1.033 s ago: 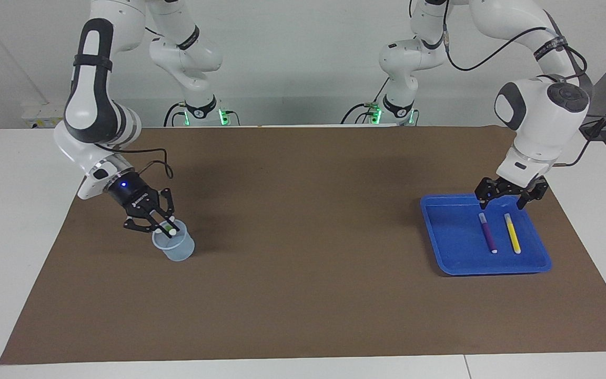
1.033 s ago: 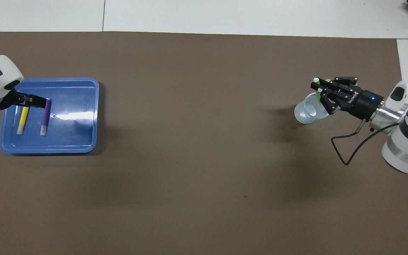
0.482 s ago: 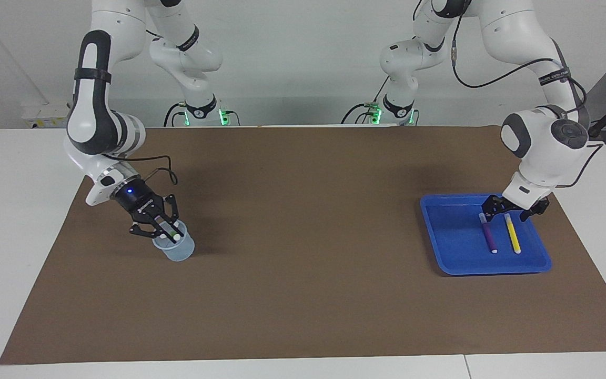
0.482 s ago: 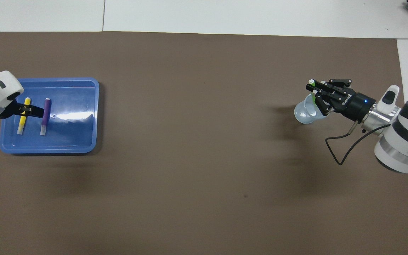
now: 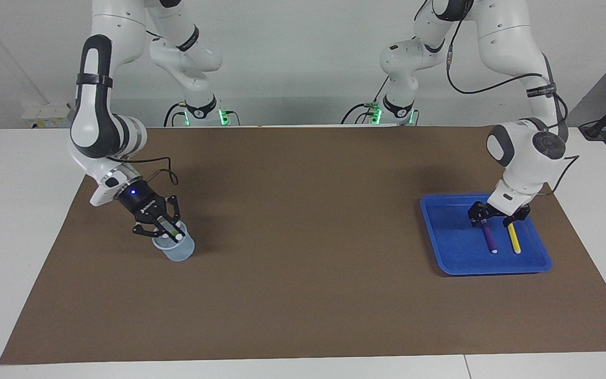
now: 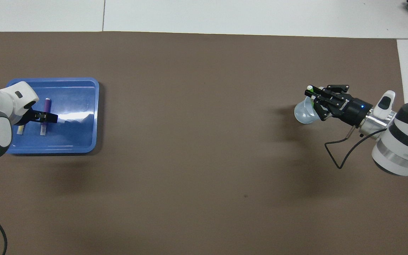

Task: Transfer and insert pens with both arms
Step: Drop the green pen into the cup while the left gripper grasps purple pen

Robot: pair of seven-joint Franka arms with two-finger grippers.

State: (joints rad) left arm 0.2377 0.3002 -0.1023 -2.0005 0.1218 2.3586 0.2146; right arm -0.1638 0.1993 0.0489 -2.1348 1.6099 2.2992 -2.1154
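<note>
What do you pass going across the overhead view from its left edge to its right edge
Left gripper over the blue tray and purple pen → bare brown mat → clear cup → right gripper holding the green pen.

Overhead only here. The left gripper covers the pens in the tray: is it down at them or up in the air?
Observer: Down. In the facing view the left gripper sits low in the blue tray, fingers open either side of the purple pen at its end nearer the robots. I can't confirm contact.
Operator: Yellow pen? The wrist hides most of it.
Observer: The yellow pen lies flat beside the purple one, roughly parallel and apart from it.
Operator: Right side, is the cup tipped?
Observer: No, the cup stands upright on the mat. The right gripper holds the green pen tilted at the cup's mouth; I can't tell how far in it is.
</note>
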